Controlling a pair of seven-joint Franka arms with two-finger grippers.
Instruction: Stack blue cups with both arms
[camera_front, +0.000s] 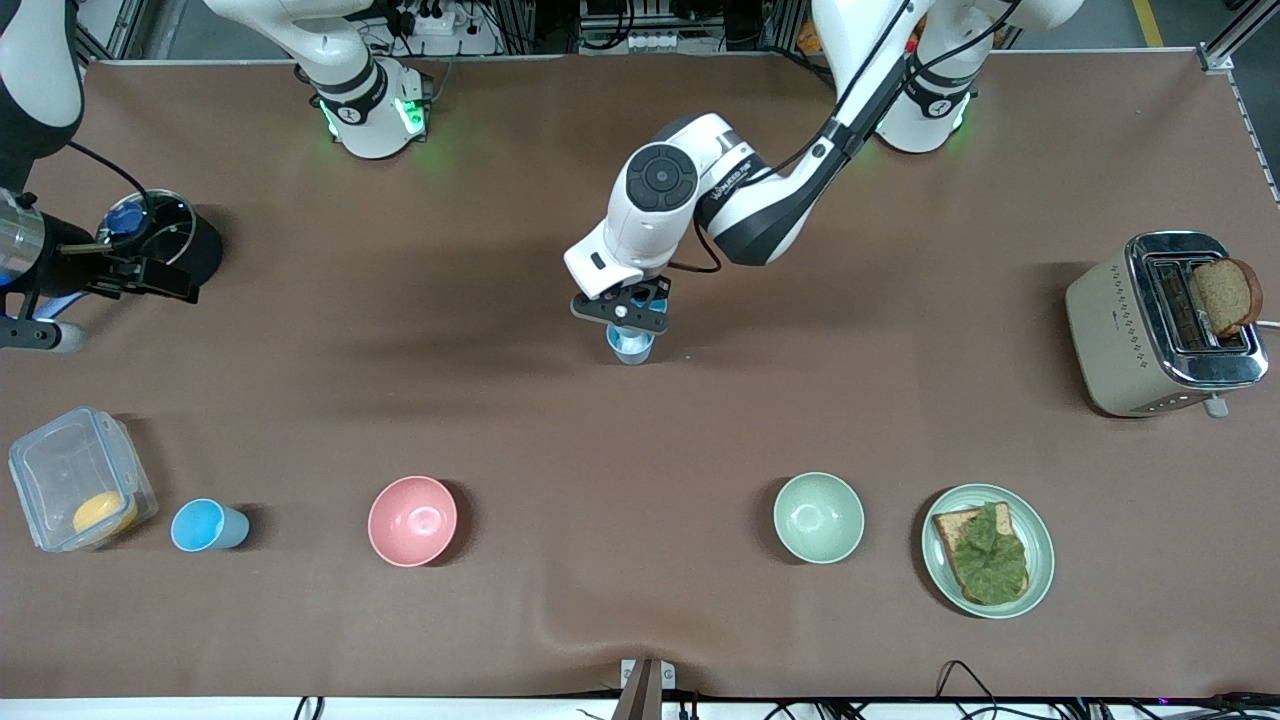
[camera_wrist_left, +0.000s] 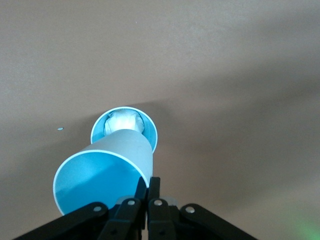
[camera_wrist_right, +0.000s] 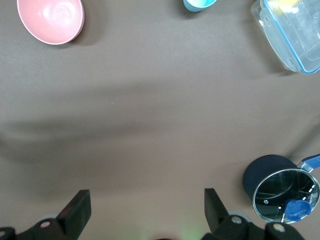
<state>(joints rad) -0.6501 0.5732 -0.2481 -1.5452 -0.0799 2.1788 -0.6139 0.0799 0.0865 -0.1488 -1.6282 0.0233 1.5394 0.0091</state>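
Pale blue cup (camera_wrist_left: 102, 172), tilted, rim pinched

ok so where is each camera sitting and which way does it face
Front view: high across the table, facing both arm bases; shows both arms, the left end effector shut on a blue cup.
Left wrist view: on the left wrist, looking down past its shut fingers at the held blue cup, above a second cup.
Right wrist view: on the right wrist, looking at the table between its open end effector.
Shared: the pink bowl appears in the front and right wrist views.
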